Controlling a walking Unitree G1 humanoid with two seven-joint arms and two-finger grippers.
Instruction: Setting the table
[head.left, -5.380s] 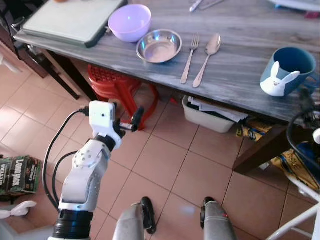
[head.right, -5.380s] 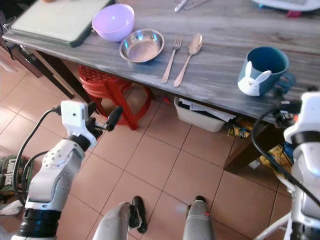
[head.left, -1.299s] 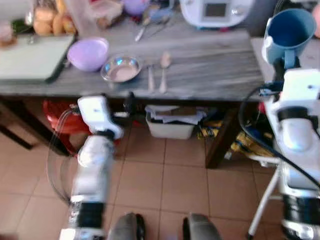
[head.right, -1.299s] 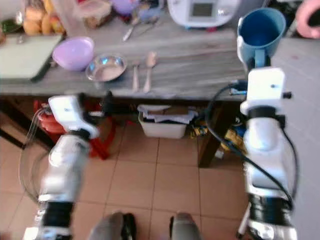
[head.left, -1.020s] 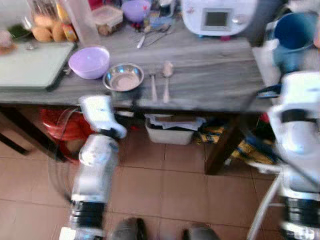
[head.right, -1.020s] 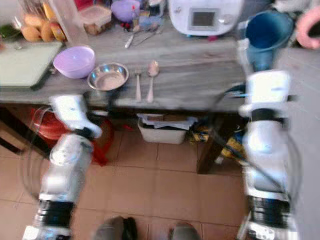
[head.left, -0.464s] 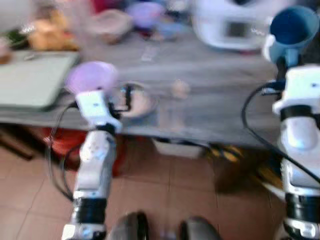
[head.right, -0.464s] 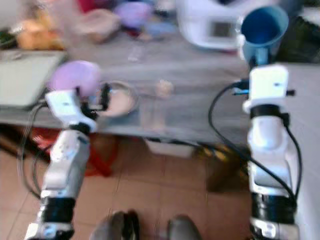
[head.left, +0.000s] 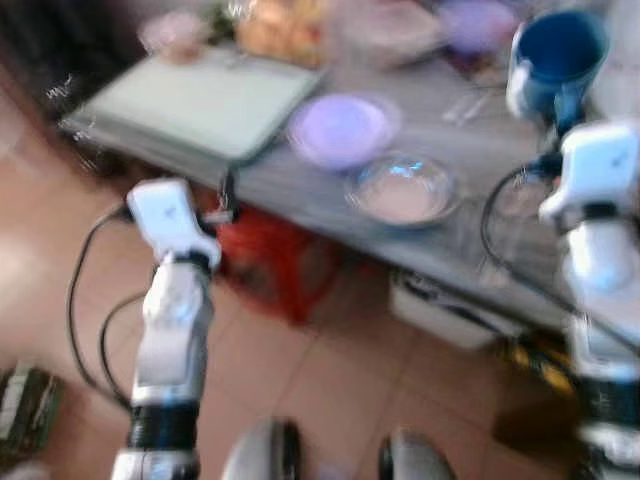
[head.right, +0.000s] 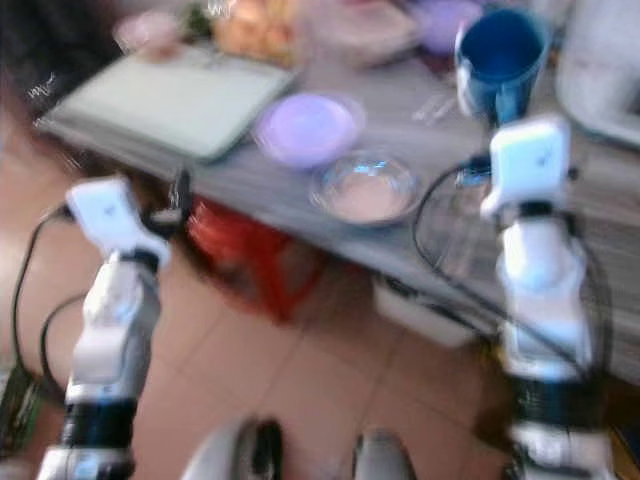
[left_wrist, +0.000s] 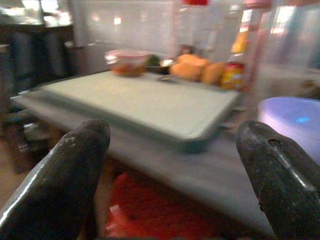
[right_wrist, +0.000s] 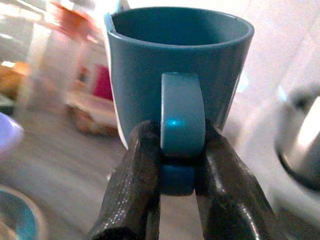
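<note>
I have the blue mug (right_wrist: 177, 75) pinched by its handle in my right gripper (right_wrist: 177, 165), fingers closed tight, so it rides upright above the bench (head.left: 300, 185). My left gripper (left_wrist: 175, 165) hangs wide open and empty, free near the tray (left_wrist: 140, 102).

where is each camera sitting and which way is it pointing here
Left eye and right eye views: on the head, looking forward and down at the grey table; both silver arms and the feet show.
Left wrist view: on the left wrist, looking along the left gripper with open fingers toward the tray and purple bowl.
Right wrist view: on the right wrist, facing the blue mug, right gripper clamping its handle.
Shared: the head views also show the mug, tray and purple bowl.
</note>
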